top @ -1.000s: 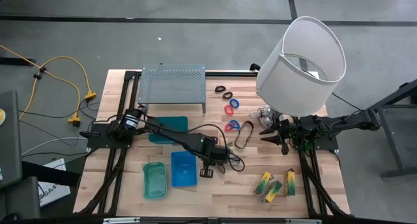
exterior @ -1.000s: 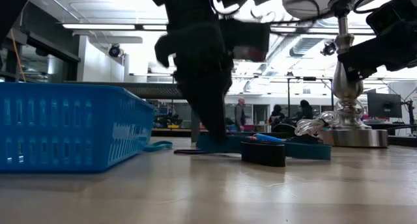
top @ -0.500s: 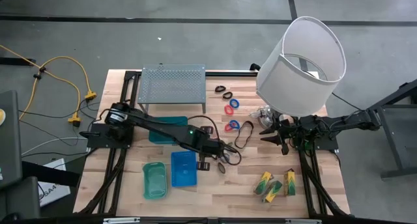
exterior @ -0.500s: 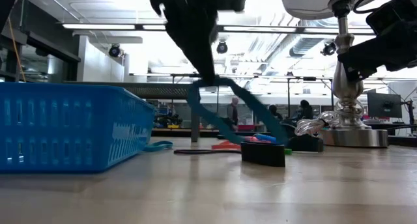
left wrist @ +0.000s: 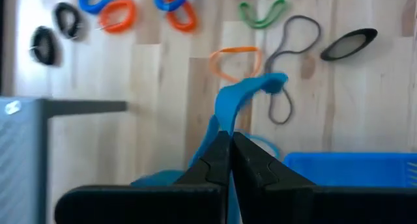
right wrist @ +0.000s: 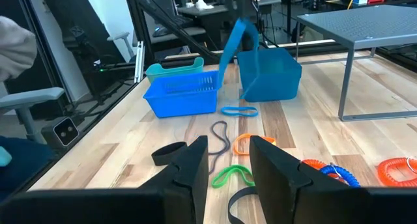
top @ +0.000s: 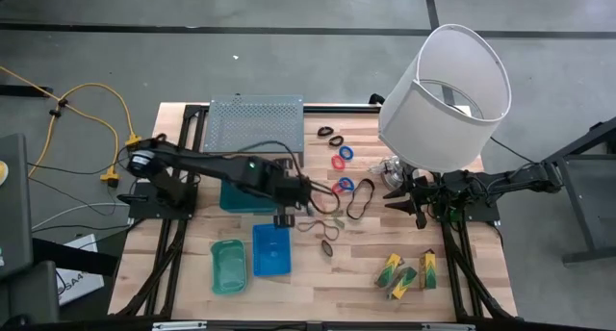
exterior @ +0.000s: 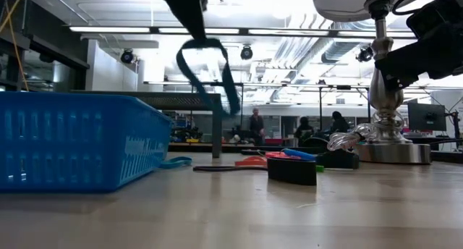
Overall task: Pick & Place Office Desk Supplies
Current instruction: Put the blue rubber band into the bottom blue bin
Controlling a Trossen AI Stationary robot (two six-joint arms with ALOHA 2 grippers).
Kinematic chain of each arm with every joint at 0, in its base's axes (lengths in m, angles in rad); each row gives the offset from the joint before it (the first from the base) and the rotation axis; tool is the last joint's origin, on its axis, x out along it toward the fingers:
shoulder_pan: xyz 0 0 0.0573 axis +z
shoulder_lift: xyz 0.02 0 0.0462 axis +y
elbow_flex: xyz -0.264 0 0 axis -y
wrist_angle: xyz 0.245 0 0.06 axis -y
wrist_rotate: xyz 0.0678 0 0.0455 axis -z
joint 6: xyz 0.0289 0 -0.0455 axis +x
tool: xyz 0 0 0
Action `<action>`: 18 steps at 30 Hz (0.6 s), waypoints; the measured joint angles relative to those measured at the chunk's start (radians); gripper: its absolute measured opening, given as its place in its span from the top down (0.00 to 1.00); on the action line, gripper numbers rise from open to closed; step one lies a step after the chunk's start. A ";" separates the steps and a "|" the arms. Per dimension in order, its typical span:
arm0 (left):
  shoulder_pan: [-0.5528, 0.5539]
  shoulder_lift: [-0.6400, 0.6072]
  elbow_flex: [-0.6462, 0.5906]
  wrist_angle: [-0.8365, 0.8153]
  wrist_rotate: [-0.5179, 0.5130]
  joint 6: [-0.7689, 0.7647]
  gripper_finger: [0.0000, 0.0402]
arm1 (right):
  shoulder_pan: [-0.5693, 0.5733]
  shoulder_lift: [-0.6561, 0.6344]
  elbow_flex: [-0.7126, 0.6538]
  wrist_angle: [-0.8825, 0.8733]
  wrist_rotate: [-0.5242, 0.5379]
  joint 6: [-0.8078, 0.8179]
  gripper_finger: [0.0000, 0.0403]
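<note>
- Two arms share the tabletop, but only the left gripper is at work: it hangs above the wood, just beside the blue tray and the teal bin, with its jaws pinched together on a blue band that dangles clear of the surface.
- The low view shows that same band looped in the air, well above the wood, so the lift looks complete; the carry and the drop into a tray are judged to be what is left for this piece.
- No supplies can be made out inside the blue tray, the green tray or the teal bin, so the sorting seems to be at an early stage.
- Most supplies remain loose: the red and blue rings, two small black loops, a large black band, an orange band, a green band, a grey cord loop and a flat black oval, all outside the trays.
- Three yellow-green packets lie near the front edge on the right, apparently untouched.
- The right gripper waits raised beside the lamp, jaws apart and holding nothing.
- The perforated rack stands at the back, with nothing visible on top of it.
</note>
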 joint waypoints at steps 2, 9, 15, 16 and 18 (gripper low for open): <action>0.011 -0.033 0.000 -0.017 -0.002 -0.002 1.00 | 0.000 0.000 0.000 0.000 0.000 0.000 0.75; 0.027 -0.098 0.000 -0.105 -0.001 -0.044 1.00 | 0.000 0.000 0.000 0.000 0.000 0.000 0.75; -0.003 -0.101 0.000 -0.184 0.007 -0.106 1.00 | 0.000 0.000 0.000 0.000 0.000 0.000 0.75; -0.013 -0.101 0.000 -0.192 0.015 -0.117 1.00 | 0.000 0.000 0.000 0.000 0.000 0.000 0.75; -0.035 -0.101 0.000 -0.197 0.036 -0.131 1.00 | 0.000 0.000 0.000 0.000 0.000 0.000 0.75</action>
